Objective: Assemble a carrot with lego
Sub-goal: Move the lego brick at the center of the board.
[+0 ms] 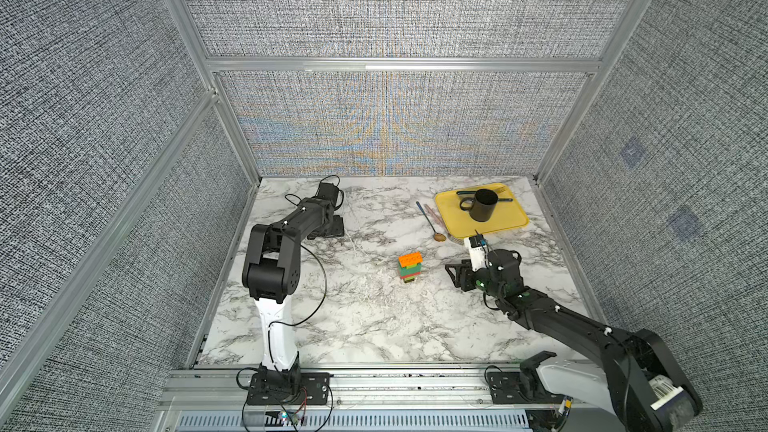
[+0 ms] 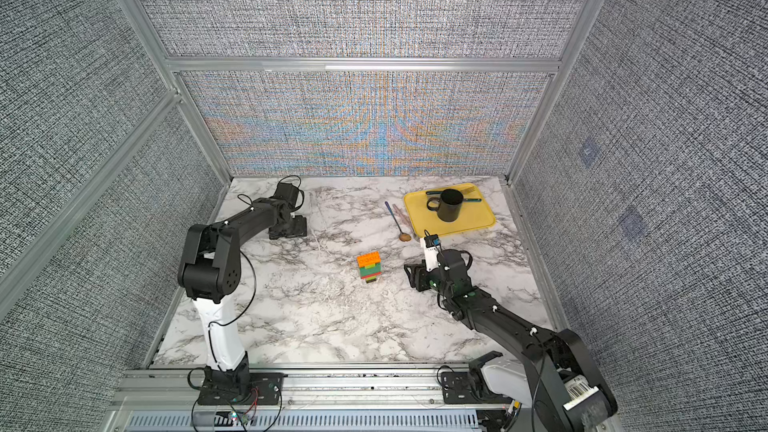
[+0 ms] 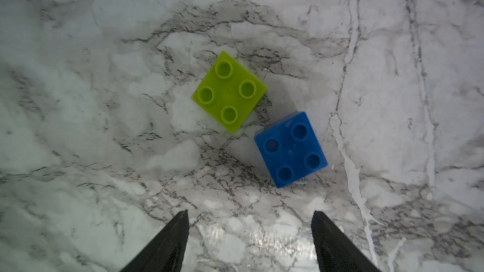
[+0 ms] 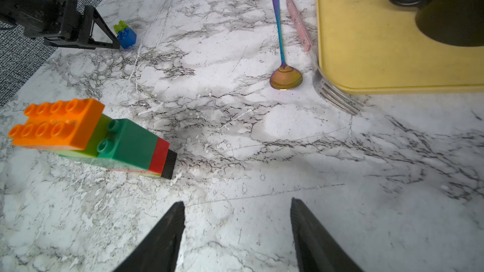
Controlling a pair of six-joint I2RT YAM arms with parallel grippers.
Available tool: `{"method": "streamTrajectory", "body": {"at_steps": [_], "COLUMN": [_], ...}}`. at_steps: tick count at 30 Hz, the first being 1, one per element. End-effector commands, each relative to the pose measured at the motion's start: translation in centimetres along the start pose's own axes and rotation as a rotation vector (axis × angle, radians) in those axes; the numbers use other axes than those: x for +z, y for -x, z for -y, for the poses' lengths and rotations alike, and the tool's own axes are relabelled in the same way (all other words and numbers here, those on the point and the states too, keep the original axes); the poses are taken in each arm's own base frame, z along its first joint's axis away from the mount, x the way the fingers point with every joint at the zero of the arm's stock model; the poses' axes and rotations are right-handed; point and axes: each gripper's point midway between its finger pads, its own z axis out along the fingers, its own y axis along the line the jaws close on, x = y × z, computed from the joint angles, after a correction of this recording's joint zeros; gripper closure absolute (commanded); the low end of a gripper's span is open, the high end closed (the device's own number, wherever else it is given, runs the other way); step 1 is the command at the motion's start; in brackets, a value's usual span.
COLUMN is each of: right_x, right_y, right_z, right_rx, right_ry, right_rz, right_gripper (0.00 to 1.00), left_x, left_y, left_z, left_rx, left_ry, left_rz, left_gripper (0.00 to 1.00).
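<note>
My left fingers (image 3: 180, 228) stand apart with nothing between them, over a lime brick (image 3: 229, 91) and a blue brick (image 3: 290, 149) set corner to corner. I cannot tell whether the two touch. In both top views my own arm hides that pair, at 10 o'clock of the carrot (image 1: 410, 268). My right fingers (image 4: 172, 221) gape empty too, at its 3 o'clock, near but apart. The carrot stands on the surface (image 1: 374, 326). At its 1 o'clock a tray (image 1: 507, 222) holds a mug (image 1: 483, 204), cut off in my right wrist view. A fork (image 4: 337, 98) lies along the tray's edge, beside a spoon (image 4: 285, 74).
</note>
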Motion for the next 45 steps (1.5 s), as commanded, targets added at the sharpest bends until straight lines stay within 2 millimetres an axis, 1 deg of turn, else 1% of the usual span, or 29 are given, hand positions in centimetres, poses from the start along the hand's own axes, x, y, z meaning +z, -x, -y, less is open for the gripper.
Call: {"method": "streamTrajectory", "body": {"at_steps": [1,11,15,20,26,28,31,33,35,36,39,40,42,45], "right_x": [0.1,0.3,0.3,0.4,0.4,0.4,0.4,0.4,0.4,0.3,0.2,0.2,0.3,0.4], "right_y": [0.5,0.1,0.1,0.0,-0.1,-0.1,-0.1,-0.2,-0.1,-0.2,-0.2,-0.2,-0.2,-0.2], "right_z": [0.0,0.0,0.0,0.1,0.1,0.2,0.2,0.2,0.2,0.3,0.5,0.5,0.5,0.3], "right_rx": [-0.013,-0.013,-0.014,-0.011,-0.013,-0.012,-0.014,-0.013,-0.015,-0.014,-0.016,-0.016,-0.016,-0.014], "right_ry": [-0.001,-0.001,-0.001,-0.004,-0.005,-0.006,-0.008,-0.009,-0.011,-0.016,-0.024,-0.025,-0.025,-0.016], "right_rz": [0.014,0.003,0.002,-0.001,-0.002,-0.003,-0.003,-0.004,-0.004,-0.004,-0.001,-0.001,0.0,-0.002], "right_gripper": [0.34,0.34,0.34,0.34,0.34,0.34,0.34,0.34,0.34,0.34,0.34,0.34,0.34,0.34], "left_x": [0.7,2.6,3.0,3.2,3.2,3.4,3.5,3.1,2.2,1.5,-0.5,-0.9,-2.0,-3.0], "left_y": [0.8,1.6,2.1,2.1,2.1,2.1,1.9,1.7,1.2,0.8,-1.9,-3.3,-5.4,-8.1], "left_z": [1.1,1.9,2.4,2.7,3.0,3.1,3.1,3.3,4.0,4.6,6.3,6.7,7.5,8.5], "left_rx": [-0.049,-0.078,-0.096,-0.104,-0.101,-0.095,-0.089,-0.075,-0.03,0.003,0.09,0.11,0.138,0.176], "left_ry": [-0.043,-0.048,-0.06,-0.059,-0.058,-0.055,-0.056,-0.06,-0.07,-0.083,-0.108,-0.116,-0.151,-0.184], "left_rz": [0.006,-0.01,-0.009,-0.011,-0.01,-0.012,-0.019,-0.017,-0.01,-0.001,0.012,0.01,0.018,0.031], "left_gripper": [0.25,0.31,0.35,0.39,0.47,0.53,0.58,0.61,0.65,0.65,0.66,0.66,0.66,0.65]}}
